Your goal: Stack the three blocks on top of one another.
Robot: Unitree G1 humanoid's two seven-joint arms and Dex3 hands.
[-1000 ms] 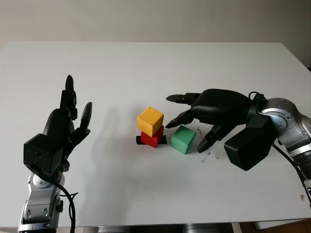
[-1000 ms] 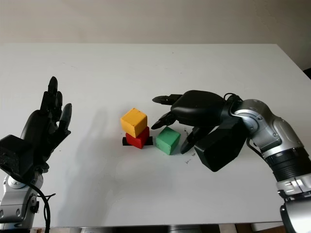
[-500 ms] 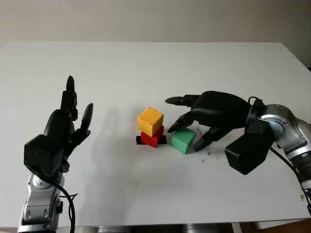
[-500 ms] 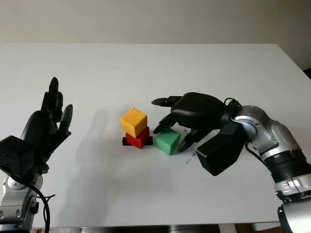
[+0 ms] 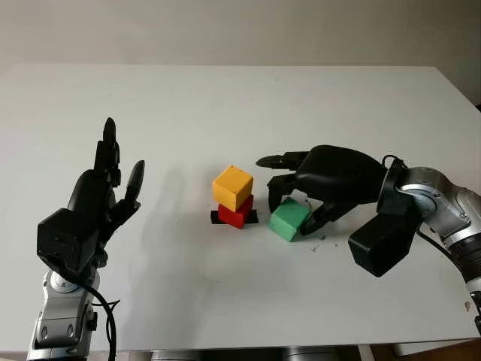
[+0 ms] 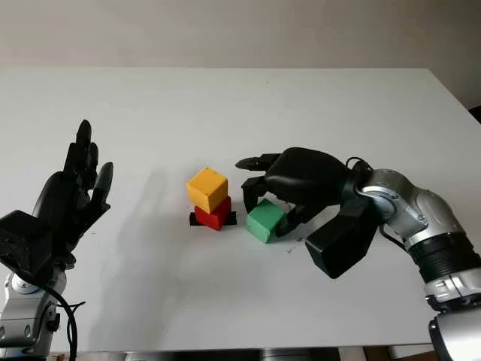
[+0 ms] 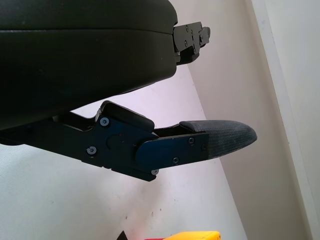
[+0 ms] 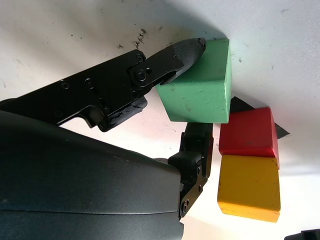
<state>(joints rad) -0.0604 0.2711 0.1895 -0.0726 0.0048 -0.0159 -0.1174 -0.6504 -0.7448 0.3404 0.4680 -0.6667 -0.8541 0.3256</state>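
A yellow block (image 5: 231, 186) sits on a red block (image 5: 235, 214) at the table's middle, over a black tape mark (image 5: 216, 217). Just right of that pair lies a green block (image 5: 289, 222), a little skewed. My right hand (image 5: 288, 215) reaches in from the right and is shut on the green block. In the right wrist view one fingertip (image 8: 192, 47) presses the green block (image 8: 200, 92) on one side and another finger (image 8: 197, 140) bears on the opposite side, close to the red block (image 8: 247, 132). My left hand (image 5: 105, 188) is raised at the left, open.
The white table (image 5: 225, 113) stretches wide behind and in front of the blocks. Small dark specks (image 5: 319, 241) mark the surface under my right hand. The table's front edge runs near the bottom of the head views.
My right hand has come down and its fingers have curled in onto the green block, which has shifted slightly to the right and turned. The left hand and the yellow-red pair have stayed put.
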